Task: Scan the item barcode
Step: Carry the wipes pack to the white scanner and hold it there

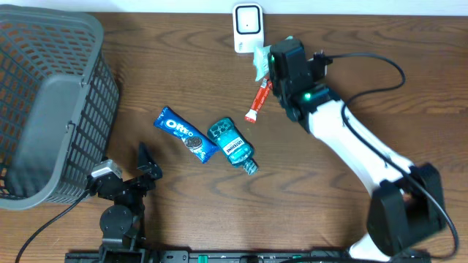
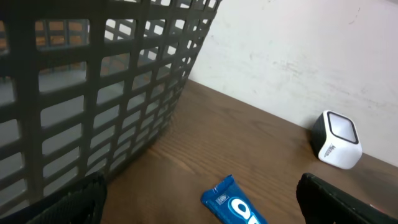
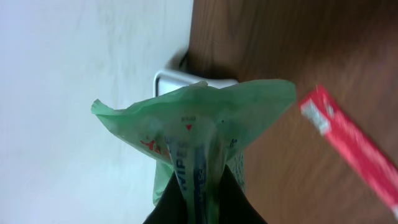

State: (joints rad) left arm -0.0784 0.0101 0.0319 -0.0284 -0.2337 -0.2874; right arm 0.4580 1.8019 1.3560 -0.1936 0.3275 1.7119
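Note:
My right gripper (image 1: 272, 64) is shut on a green wipes packet (image 1: 258, 61), held just in front of the white barcode scanner (image 1: 248, 26) at the table's back edge. In the right wrist view the packet (image 3: 199, 124) is pinched between the dark fingers (image 3: 233, 199) of the gripper (image 3: 202, 193), and the scanner (image 3: 180, 81) shows partly behind it. My left gripper (image 1: 148, 166) rests open near the front left with nothing held. In the left wrist view the gripper (image 2: 199, 185) has its fingers wide apart, with the scanner (image 2: 336, 140) far off.
A grey mesh basket (image 1: 51, 102) stands at the left, close to the left arm (image 2: 93, 93). A blue Oreo pack (image 1: 184, 134) (image 2: 233, 202) and a teal mouthwash bottle (image 1: 232, 144) lie mid-table. A red stick packet (image 1: 257, 102) (image 3: 354, 155) lies below the right gripper.

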